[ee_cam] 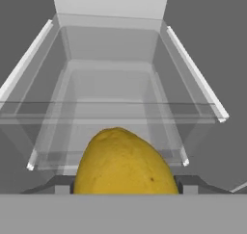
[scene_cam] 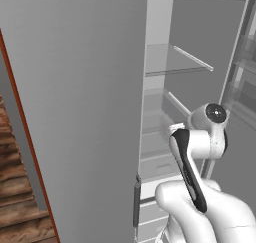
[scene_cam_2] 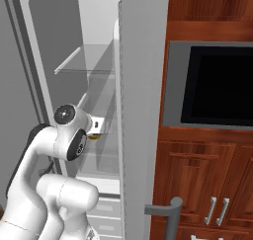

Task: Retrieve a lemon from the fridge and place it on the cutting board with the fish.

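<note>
One lemon held inside the open fridge

One wide grey door of the fridge fills the left of the left base view; right of it the white interior opens, with a clear glass shelf high up and the white arm reaching in. In the right base view the pincer sits at the arm's end inside the fridge, a bit of yellow at its tip; further right stand the other open door edge, then a black microwave set in wooden cabinets. In the hand view the lemon sits close between the pincer's dark fingers, which are closed on it.
</note>
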